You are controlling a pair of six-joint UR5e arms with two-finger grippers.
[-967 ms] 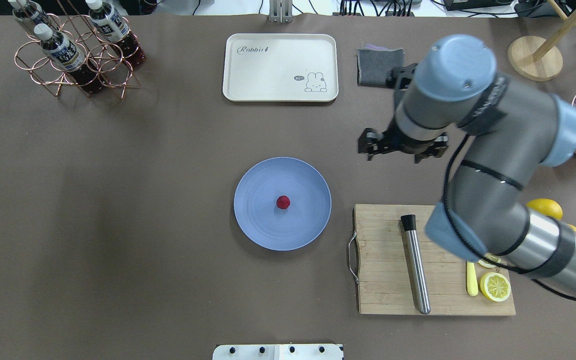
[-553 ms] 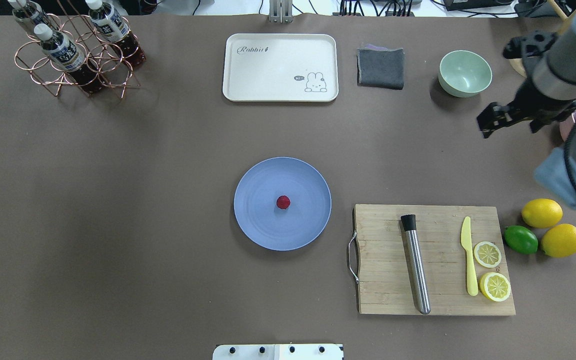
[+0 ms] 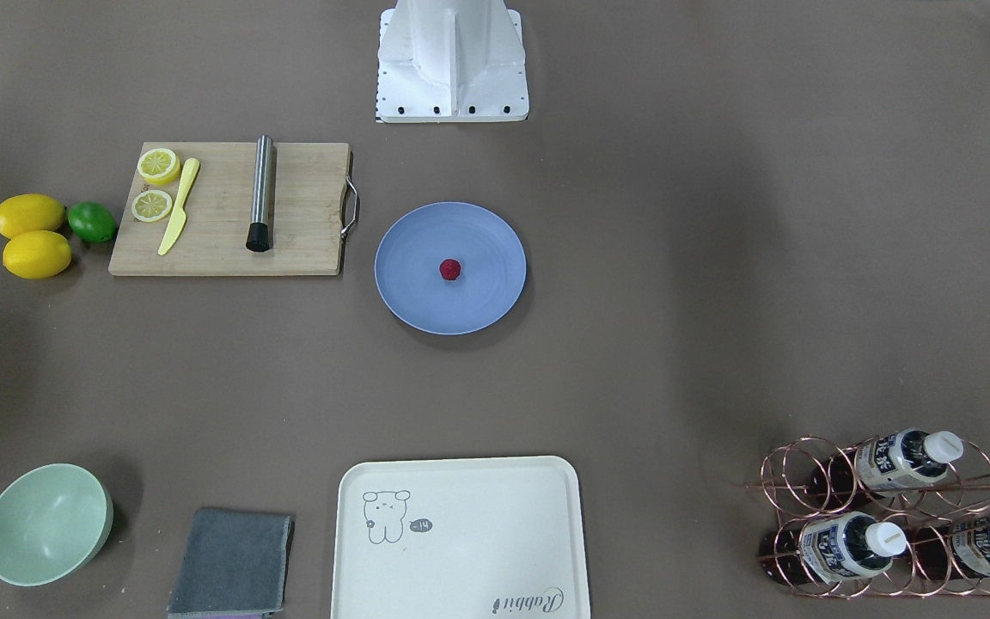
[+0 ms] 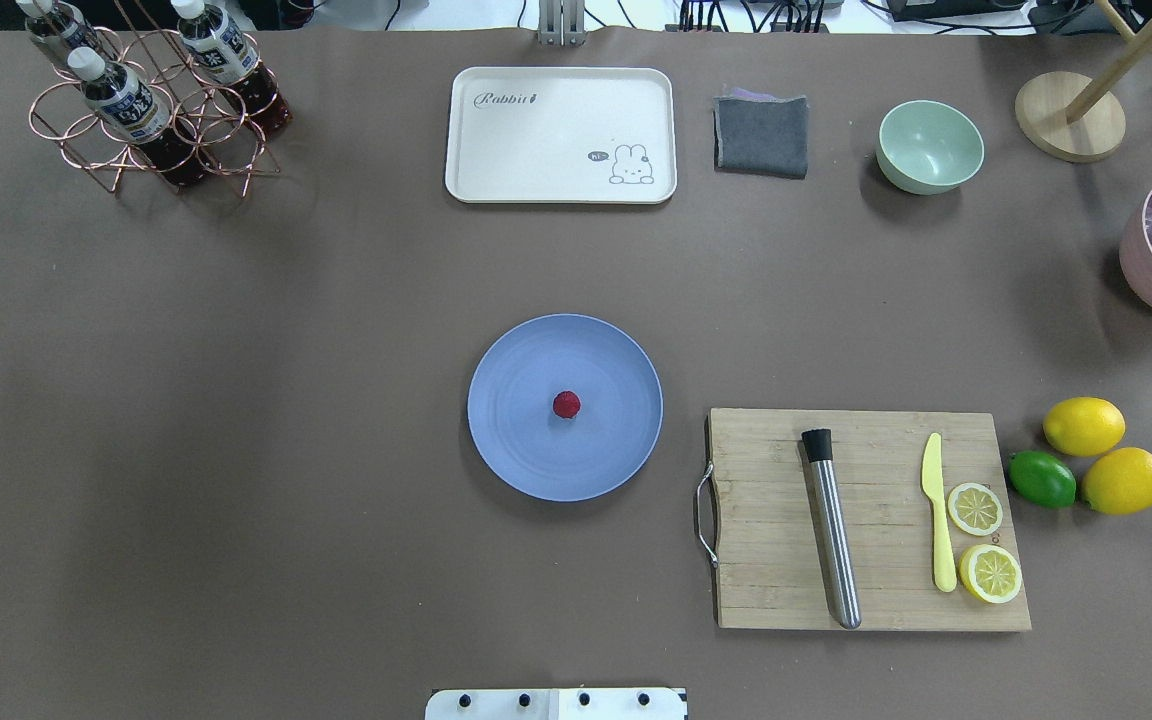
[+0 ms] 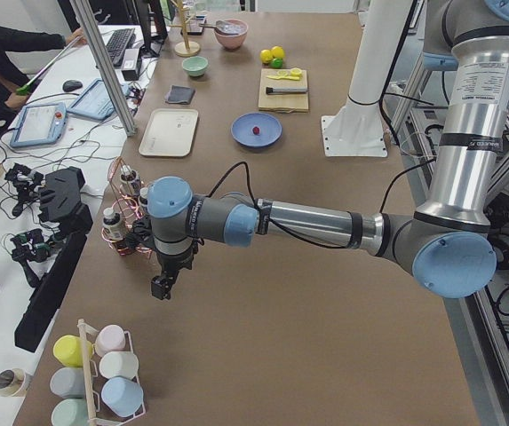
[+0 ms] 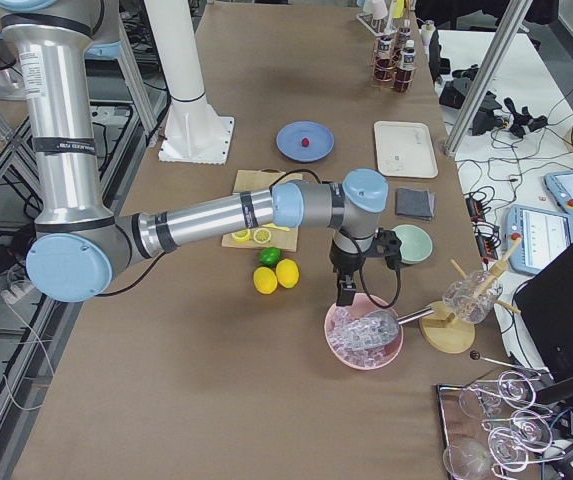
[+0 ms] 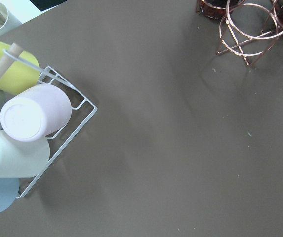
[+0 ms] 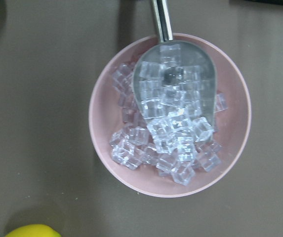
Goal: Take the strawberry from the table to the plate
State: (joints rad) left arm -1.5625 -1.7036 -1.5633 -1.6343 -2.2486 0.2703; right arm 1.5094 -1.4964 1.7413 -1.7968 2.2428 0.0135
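The small dark red strawberry (image 4: 566,404) (image 3: 450,269) lies near the middle of the round blue plate (image 4: 516,450) (image 3: 413,297) at the centre of the grey-brown table (image 4: 236,400). Neither gripper shows in the overhead or front view. The left gripper (image 5: 160,287) hangs over the table's near end by the copper bottle rack (image 5: 123,222), far from the plate (image 5: 243,135). The right gripper (image 6: 345,293) hangs above a pink bowl of ice (image 6: 364,335) (image 8: 171,116). Both grippers are open.
A wooden cutting board (image 4: 766,590) with a metal muddler (image 4: 832,530), yellow knife and lemon slices lies right of the plate. Two lemons (image 4: 1084,425) and a lime sit beyond it. A cream tray (image 4: 561,135), grey cloth, mint bowl (image 4: 930,146) and cup rack (image 7: 27,128) stand around.
The right arm has swung right, out of the overhead view, uncovering the mint bowl, the lemons and the lime. The strawberry and the plate have not moved.
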